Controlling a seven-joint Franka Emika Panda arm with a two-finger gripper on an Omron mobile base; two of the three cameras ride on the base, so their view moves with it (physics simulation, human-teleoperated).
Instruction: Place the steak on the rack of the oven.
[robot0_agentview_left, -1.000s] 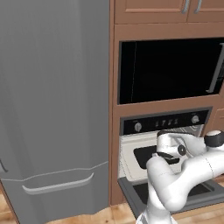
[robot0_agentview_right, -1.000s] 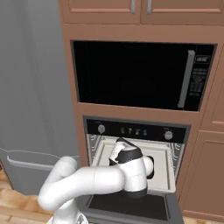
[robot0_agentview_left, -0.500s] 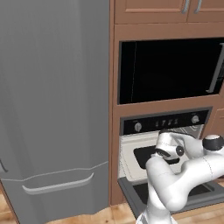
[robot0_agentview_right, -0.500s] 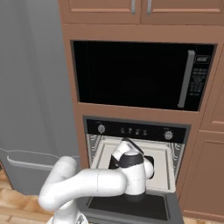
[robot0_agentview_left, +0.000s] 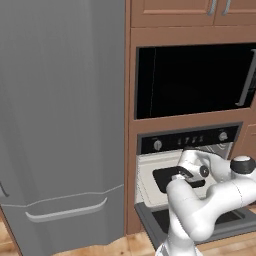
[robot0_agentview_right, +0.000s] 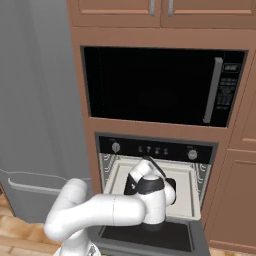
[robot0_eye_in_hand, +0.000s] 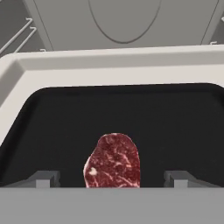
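Note:
The steak (robot0_eye_in_hand: 114, 162), a red-brown marbled oval, lies flat on the black centre panel of the rack (robot0_eye_in_hand: 109, 65). My gripper (robot0_eye_in_hand: 113, 179) hangs just over it, open. The grey fingertips (robot0_eye_in_hand: 43, 178) stand wide apart on either side of the meat and do not touch it. The cream rack (robot0_agentview_left: 146, 175) (robot0_agentview_right: 118, 176) is pulled out of the oven (robot0_agentview_left: 190, 140) (robot0_agentview_right: 155, 148), below its black control strip with two knobs. In both base views my hand reaches over the rack's dark centre and hides the steak.
The oven door (robot0_agentview_right: 145, 235) (robot0_agentview_left: 235, 220) lies folded down under my arm. A black-glass microwave (robot0_agentview_right: 155, 85) sits above the oven. A grey fridge (robot0_agentview_left: 60, 125) stands to the left. Wire side rails (robot0_eye_in_hand: 17, 35) line the oven cavity behind the rack.
The hand stays over the rack with barely any shift. My elbow has sunk slightly.

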